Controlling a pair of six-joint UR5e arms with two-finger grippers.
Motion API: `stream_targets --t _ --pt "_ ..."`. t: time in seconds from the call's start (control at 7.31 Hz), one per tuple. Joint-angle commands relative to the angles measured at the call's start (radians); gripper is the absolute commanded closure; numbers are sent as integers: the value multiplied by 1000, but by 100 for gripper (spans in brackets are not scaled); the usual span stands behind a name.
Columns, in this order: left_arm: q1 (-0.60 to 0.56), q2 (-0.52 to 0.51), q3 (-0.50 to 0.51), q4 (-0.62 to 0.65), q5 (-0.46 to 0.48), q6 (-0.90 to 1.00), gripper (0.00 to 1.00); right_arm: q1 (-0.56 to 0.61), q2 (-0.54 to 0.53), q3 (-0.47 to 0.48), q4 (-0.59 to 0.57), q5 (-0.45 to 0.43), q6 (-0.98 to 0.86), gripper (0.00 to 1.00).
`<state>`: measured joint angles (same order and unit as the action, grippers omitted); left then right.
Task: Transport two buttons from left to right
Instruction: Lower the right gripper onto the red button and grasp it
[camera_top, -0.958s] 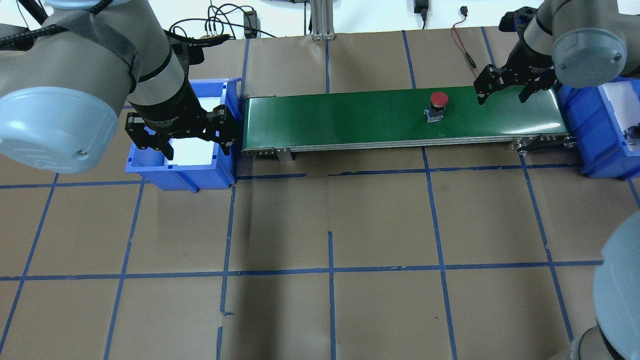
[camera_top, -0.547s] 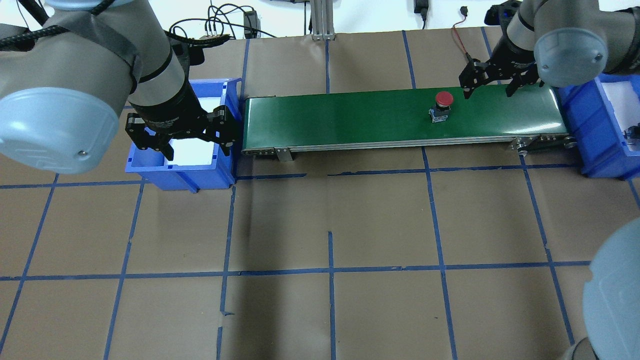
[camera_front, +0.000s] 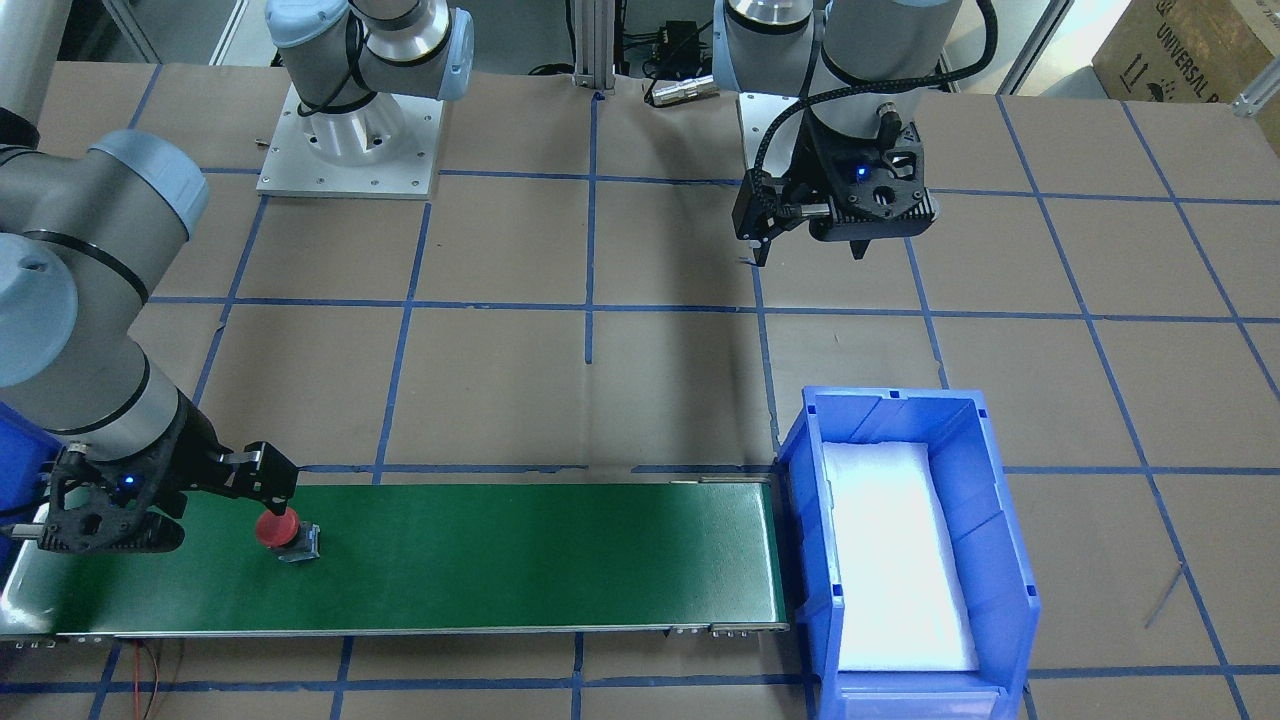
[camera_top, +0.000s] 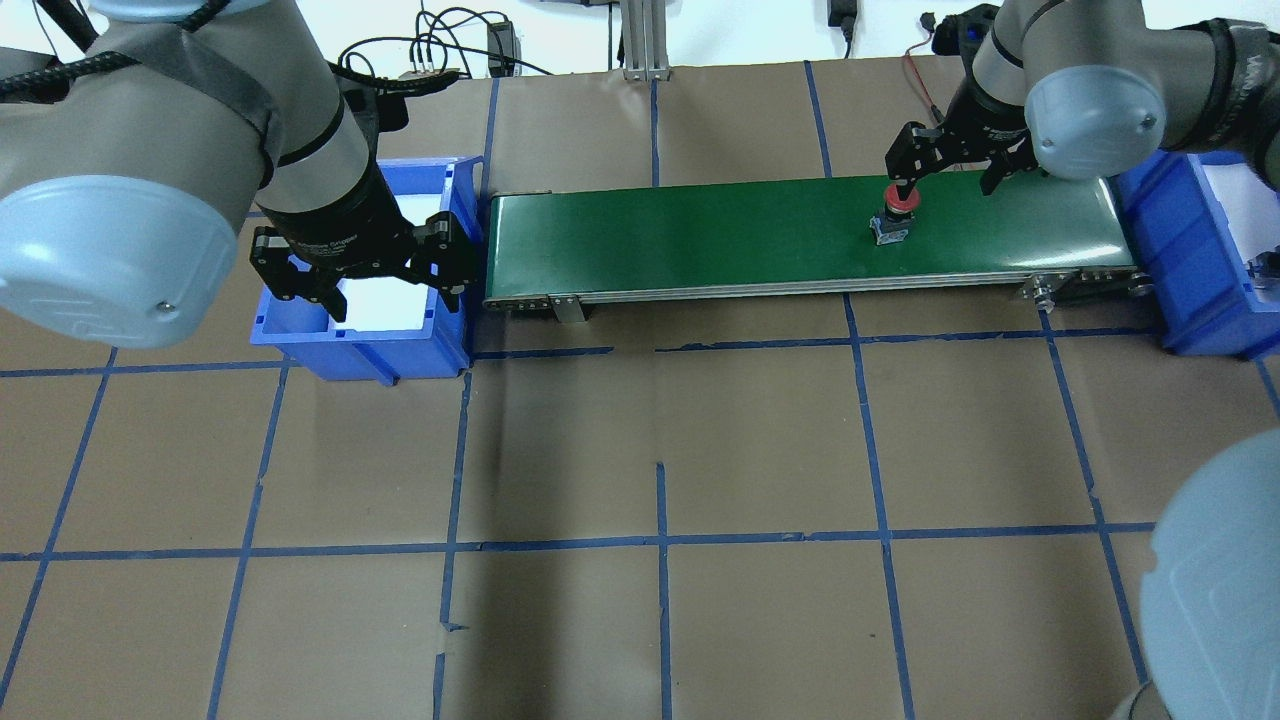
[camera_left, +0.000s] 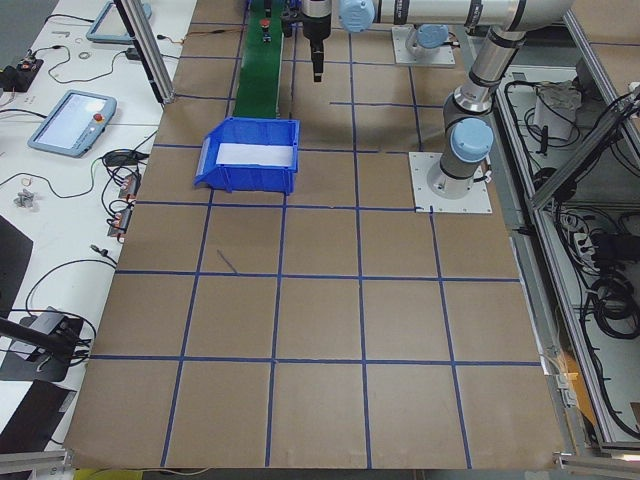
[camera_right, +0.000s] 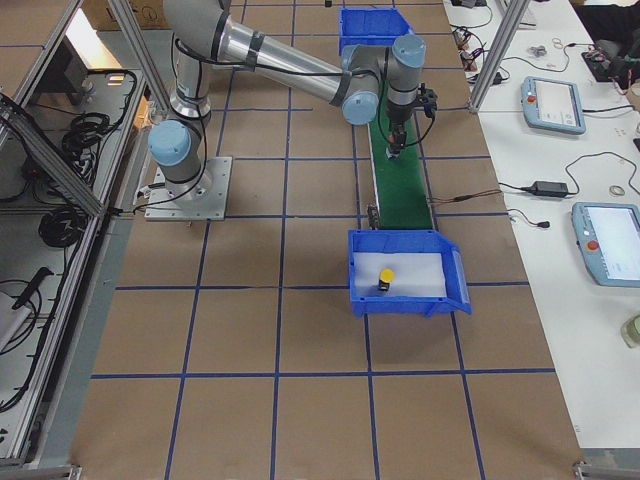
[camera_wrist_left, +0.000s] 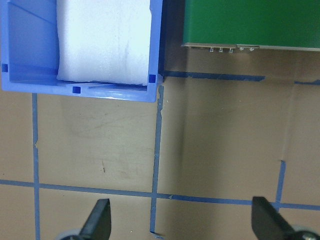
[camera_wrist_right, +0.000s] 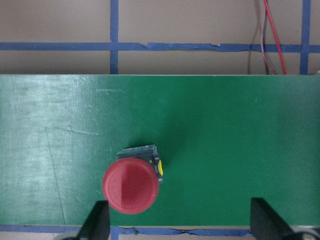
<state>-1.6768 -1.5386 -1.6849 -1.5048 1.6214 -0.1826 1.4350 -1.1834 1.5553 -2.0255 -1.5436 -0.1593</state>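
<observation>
Left gripper (camera_top: 362, 285) hangs over the paper-covered table beside the left blue bin (camera_top: 452, 340), fingers spread wide, nothing between them. Left wrist view: both fingertips (camera_wrist_left: 98, 220) at the bottom edge, well apart, brown paper and blue tape grid below; the bin's white foam liner (camera_wrist_left: 102, 42) shows bare at upper left. Front-facing view: left gripper (camera_front: 805, 245) over the paper-covered table (camera_front: 500, 250), well short of the left blue bin (camera_front: 1010, 590).

Green conveyor belt (camera_top: 700, 235) runs between the two bins. Red button (camera_top: 899, 203) stands upright on it toward the right end, red mushroom cap on top of a black-and-silver switch body (camera_top: 889, 231).

Right gripper (camera_top: 950, 170) is above the belt, jaws open. In the overhead view its left-hand finger (camera_top: 900, 165) sits just over the red cap; the other finger is further right, clear of it. Right wrist view: red button (camera_wrist_right: 131, 186) sits just above the left fingertip (camera_wrist_right: 97, 222), far off the midline between the two; right fingertip (camera_wrist_right: 265, 220) well apart over bare green belt. Whether finger and cap touch cannot be told. Front-facing view: finger tip (camera_front: 272, 480) close above the red button (camera_front: 277, 527).

Right blue bin (camera_top: 1180, 260) at the belt's right end. Exterior right view: yellow button (camera_right: 385, 276) stands on white foam inside the right blue bin (camera_right: 455, 285).
</observation>
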Motion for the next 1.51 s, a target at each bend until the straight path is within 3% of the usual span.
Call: stream_targets --t 0.0,0.82,1.09,1.23,1.37 --pt "0 0 -1 0 0 0 0 1 25 -1 -32 -1 -5 0" --pt "0 0 -1 0 0 0 0 1 47 11 -32 0 -14 0" --pt "-1 0 -1 0 0 0 0 -1 60 19 -30 -38 -48 3" --pt "0 0 -1 0 0 0 0 -1 60 16 -30 -35 -46 17" --pt "0 0 -1 0 0 0 0 -2 60 13 -32 -30 -46 40"
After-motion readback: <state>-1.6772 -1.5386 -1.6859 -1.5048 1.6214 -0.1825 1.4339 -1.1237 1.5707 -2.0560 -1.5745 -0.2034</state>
